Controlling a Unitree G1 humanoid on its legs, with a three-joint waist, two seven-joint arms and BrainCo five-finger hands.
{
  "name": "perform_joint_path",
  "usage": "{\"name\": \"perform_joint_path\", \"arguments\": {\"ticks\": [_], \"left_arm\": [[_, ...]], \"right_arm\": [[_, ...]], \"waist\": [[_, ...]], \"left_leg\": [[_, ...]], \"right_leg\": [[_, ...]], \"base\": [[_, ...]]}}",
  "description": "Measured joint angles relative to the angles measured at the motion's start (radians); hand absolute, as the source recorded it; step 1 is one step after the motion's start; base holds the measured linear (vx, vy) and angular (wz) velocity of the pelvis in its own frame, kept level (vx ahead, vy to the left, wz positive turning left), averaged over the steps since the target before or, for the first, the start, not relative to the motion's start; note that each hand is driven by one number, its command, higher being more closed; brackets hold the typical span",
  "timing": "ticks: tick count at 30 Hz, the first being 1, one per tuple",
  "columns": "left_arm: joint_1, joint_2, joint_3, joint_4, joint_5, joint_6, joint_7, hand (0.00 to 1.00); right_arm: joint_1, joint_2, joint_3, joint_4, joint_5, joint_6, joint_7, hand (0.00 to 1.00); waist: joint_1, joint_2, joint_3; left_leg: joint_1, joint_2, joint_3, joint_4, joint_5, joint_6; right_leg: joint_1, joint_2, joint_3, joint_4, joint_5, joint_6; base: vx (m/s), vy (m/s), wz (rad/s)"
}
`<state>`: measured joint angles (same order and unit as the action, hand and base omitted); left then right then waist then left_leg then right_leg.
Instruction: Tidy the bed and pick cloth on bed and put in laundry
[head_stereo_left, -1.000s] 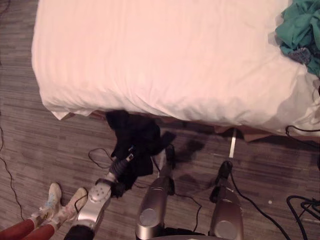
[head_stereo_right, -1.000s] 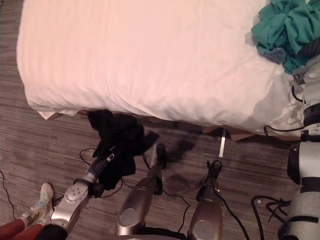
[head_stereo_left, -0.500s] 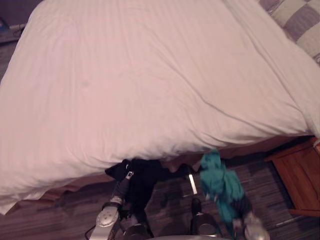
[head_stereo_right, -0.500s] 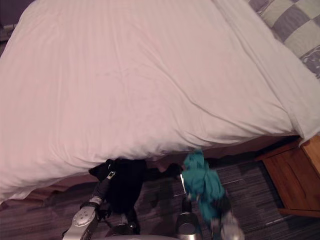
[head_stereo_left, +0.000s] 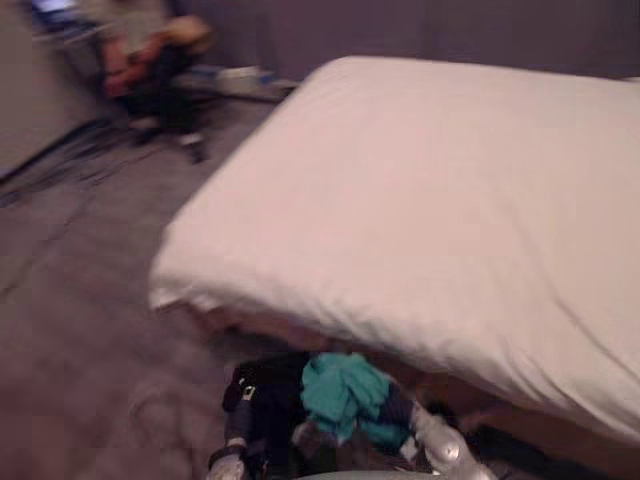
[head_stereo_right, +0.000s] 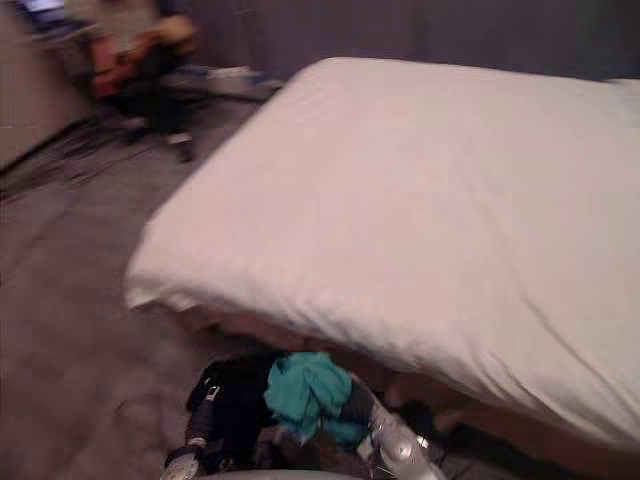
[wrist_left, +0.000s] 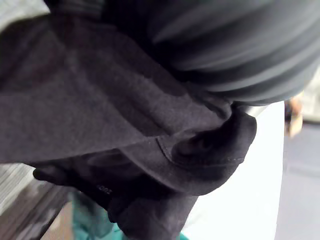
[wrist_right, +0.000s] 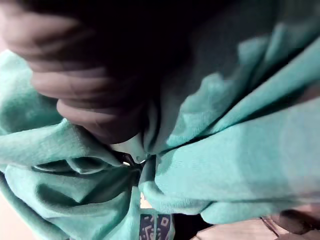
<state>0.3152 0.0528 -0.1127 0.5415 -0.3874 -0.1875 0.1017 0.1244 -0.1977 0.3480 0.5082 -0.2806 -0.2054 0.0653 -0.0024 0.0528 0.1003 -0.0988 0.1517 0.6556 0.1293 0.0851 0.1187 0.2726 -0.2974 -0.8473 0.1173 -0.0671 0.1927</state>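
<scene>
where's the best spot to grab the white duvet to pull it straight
Probably the white duvet at its near corner, where it droops over the side. Come in low from the floor side: that overhanging fold hangs free, while the top lies flat with little to pinch.

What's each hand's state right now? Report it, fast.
Left hand: buried in black cloth, state cannot be told.
Right hand: buried in teal cloth, state cannot be told.

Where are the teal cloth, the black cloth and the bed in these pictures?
teal cloth (head_stereo_left: 340, 390): left eye view, middle of the bunched fabric.
black cloth (head_stereo_left: 262, 410): left eye view, its dark hanging front.
bed (head_stereo_left: 450, 200): left eye view, bare white cover.
</scene>
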Motion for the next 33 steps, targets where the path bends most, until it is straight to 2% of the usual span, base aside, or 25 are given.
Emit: {"name": "perform_joint_path", "arguments": {"ticks": [1,2,3,4,6,7,8,9,10,11,12,13,14,15,16,17,19,22,23,29,33], "left_arm": [[0.011,0.002,0.001,-0.003,0.000,-0.027,0.000,1.00],[0.018,0.006,0.015,-0.002,-0.002,-0.032,0.002,1.00],[0.019,0.008,0.021,0.000,-0.002,-0.031,0.003,1.00],[0.018,0.011,0.033,-0.001,-0.005,-0.032,0.006,1.00],[0.019,0.014,0.044,-0.001,-0.006,-0.029,0.005,1.00],[0.019,0.019,0.044,-0.001,-0.005,-0.025,0.001,1.00],[0.007,0.027,0.039,-0.002,0.001,-0.021,-0.014,1.00],[-0.022,0.040,0.034,-0.001,0.009,-0.015,-0.018,1.00],[-0.037,0.047,0.032,0.001,0.010,-0.013,-0.019,1.00],[-0.068,0.052,0.028,0.010,0.011,-0.011,-0.033,1.00],[-0.085,0.072,0.027,0.022,0.011,-0.013,-0.042,1.00],[-0.096,0.080,0.022,0.021,0.011,-0.015,-0.048,1.00],[-0.121,0.084,-0.009,0.049,0.011,-0.007,-0.056,1.00],[-0.125,0.082,-0.014,0.061,0.011,-0.001,-0.056,1.00],[-0.129,0.080,-0.018,0.062,0.011,-0.001,-0.058,1.00],[-0.118,0.077,-0.045,0.065,0.010,-0.002,-0.060,1.00],[-0.099,0.079,-0.072,0.078,0.007,-0.014,-0.068,1.00],[-0.086,0.075,-0.074,0.100,-0.017,-0.014,-0.081,1.00],[-0.096,0.030,-0.082,0.213,-0.026,-0.017,-0.101,1.00],[-0.098,0.030,-0.081,0.213,-0.026,-0.017,-0.101,1.00],[-0.105,0.034,-0.076,0.214,-0.021,-0.017,-0.099,1.00]], "right_arm": [[-0.025,-0.009,-0.008,0.000,0.004,0.026,-0.008,1.00],[-0.051,-0.005,-0.019,0.000,0.012,0.035,-0.019,1.00],[-0.062,-0.006,-0.020,0.000,0.020,0.040,-0.023,1.00],[-0.079,-0.008,-0.035,-0.001,0.034,0.042,-0.027,1.00],[-0.084,-0.006,-0.035,-0.003,0.044,0.057,-0.040,1.00],[-0.082,-0.005,-0.036,-0.004,0.054,0.061,-0.046,1.00],[-0.062,-0.006,-0.042,-0.004,0.077,0.063,-0.064,1.00],[-0.035,0.017,-0.061,-0.014,0.093,0.067,-0.089,1.00],[-0.022,0.025,-0.067,-0.023,0.106,0.073,-0.101,1.00],[0.018,0.037,-0.069,-0.026,0.122,0.084,-0.132,1.00],[0.045,0.063,-0.075,-0.031,0.125,0.088,-0.155,1.00],[0.064,0.069,-0.080,-0.043,0.126,0.085,-0.168,1.00],[0.082,0.077,-0.090,-0.028,0.132,0.081,-0.184,1.00],[0.083,0.078,-0.100,-0.017,0.133,0.080,-0.190,1.00],[0.087,0.080,-0.116,-0.017,0.137,0.075,-0.200,1.00],[0.100,0.087,-0.147,-0.017,0.154,0.057,-0.214,1.00],[0.100,0.093,-0.157,-0.012,0.158,0.051,-0.240,1.00],[0.074,0.100,-0.166,0.017,0.232,0.049,-0.240,1.00],[0.138,0.149,-0.270,0.194,0.349,0.058,-0.195,1.00],[0.138,0.148,-0.274,0.195,0.351,0.058,-0.193,1.00],[0.127,0.149,-0.280,0.224,0.389,0.053,-0.166,1.00]], "waist": [[0.036,0.004,0.003],[0.056,-0.006,0.010],[0.060,-0.011,0.015],[0.075,-0.018,0.025],[0.077,-0.039,0.039],[0.076,-0.047,0.050],[0.067,-0.041,0.067],[0.066,-0.048,0.086],[0.063,-0.047,0.092],[0.031,-0.044,0.096],[0.012,-0.097,0.095],[0.010,-0.100,0.102],[-0.011,-0.117,0.125],[-0.016,-0.120,0.121],[-0.015,-0.101,0.117],[-0.014,-0.077,0.107],[-0.010,-0.066,0.095],[-0.005,-0.055,0.066],[-0.033,-0.067,-0.038],[-0.033,-0.071,-0.036],[-0.032,-0.081,-0.040]], "left_leg": [[-0.003,-0.038,0.004,-0.038,-0.003,0.003],[-0.012,-0.071,-0.017,-0.058,-0.021,0.017],[-0.013,-0.081,-0.016,-0.063,-0.027,0.019],[-0.018,-0.098,-0.029,-0.058,-0.034,0.019],[-0.021,-0.137,-0.101,-0.057,-0.041,0.029],[-0.017,-0.156,-0.159,-0.058,-0.044,0.034],[-0.009,-0.174,-0.248,-0.062,-0.037,0.024],[-0.004,-0.192,-0.338,-0.093,-0.027,0.011],[0.006,-0.202,-0.381,-0.118,-0.027,0.009],[0.054,-0.221,-0.435,-0.199,-0.057,-0.025],[0.063,-0.247,-0.431,-0.140,-0.095,0.003],[0.061,-0.231,-0.426,-0.083,-0.094,0.023],[0.093,-0.274,-0.453,-0.066,-0.076,0.037],[0.100,-0.285,-0.491,-0.066,-0.076,0.037],[0.104,-0.287,-0.517,-0.071,-0.077,0.037],[0.119,-0.288,-0.549,-0.088,-0.076,0.035],[0.143,-0.293,-0.569,-0.104,-0.076,0.035],[0.155,-0.292,-0.575,-0.113,-0.075,0.034],[0.196,-0.194,-0.568,-0.190,-0.066,-0.094],[0.193,-0.187,-0.569,-0.196,-0.066,-0.094],[0.175,-0.185,-0.569,-0.191,-0.077,-0.104]], "right_leg": [[0.025,-0.013,-0.066,0.035,-0.021,0.004],[0.039,-0.031,-0.105,0.065,-0.039,0.011],[0.047,-0.041,-0.122,0.081,-0.043,0.008],[0.059,-0.074,-0.154,0.161,-0.042,0.008],[0.060,-0.143,-0.156,0.324,-0.028,-0.017],[0.045,-0.186,-0.121,0.445,0.004,-0.098],[-0.020,-0.199,0.018,0.609,-0.008,-0.205],[-0.114,-0.117,0.186,0.691,-0.105,-0.171],[-0.155,-0.063,0.256,0.699,-0.137,-0.155],[-0.227,0.066,0.381,0.666,-0.198,-0.143],[-0.272,0.082,0.468,0.614,-0.229,-0.126],[-0.294,0.082,0.498,0.598,-0.244,-0.112],[-0.305,0.072,0.602,0.506,-0.258,-0.088],[-0.321,0.089,0.668,0.432,-0.254,-0.090],[-0.345,0.113,0.707,0.376,-0.249,-0.084],[-0.369,0.137,0.758,0.289,-0.209,-0.073],[-0.364,0.139,0.766,0.221,-0.151,-0.071],[-0.338,0.173,0.769,0.099,-0.073,-0.110],[-0.219,0.277,0.753,-0.138,0.111,-0.177],[-0.227,0.284,0.752,-0.139,0.106,-0.184],[-0.244,0.286,0.753,-0.137,0.101,-0.189]], "base": [[0.04,0.152,1.88],[0.04,0.134,1.69],[0.05,0.077,1.55],[0.07,0.098,1.52],[0.07,0.084,1.44],[0.14,0.068,1.62],[0.16,0.060,2.18],[0.12,0.016,2.07],[0.09,-0.054,2.51],[0.18,-0.063,2.63],[0.26,-0.097,2.60],[0.32,-0.119,2.28],[0.29,-0.121,1.75],[0.23,-0.075,1.65],[0.19,-0.030,1.13],[0.14,-0.012,0.81],[0.18,-0.022,0.47],[0.11,-0.018,0.02],[0.05,-0.011,-0.01],[0.00,0.000,0.00],[0.01,-0.001,0.00]]}}
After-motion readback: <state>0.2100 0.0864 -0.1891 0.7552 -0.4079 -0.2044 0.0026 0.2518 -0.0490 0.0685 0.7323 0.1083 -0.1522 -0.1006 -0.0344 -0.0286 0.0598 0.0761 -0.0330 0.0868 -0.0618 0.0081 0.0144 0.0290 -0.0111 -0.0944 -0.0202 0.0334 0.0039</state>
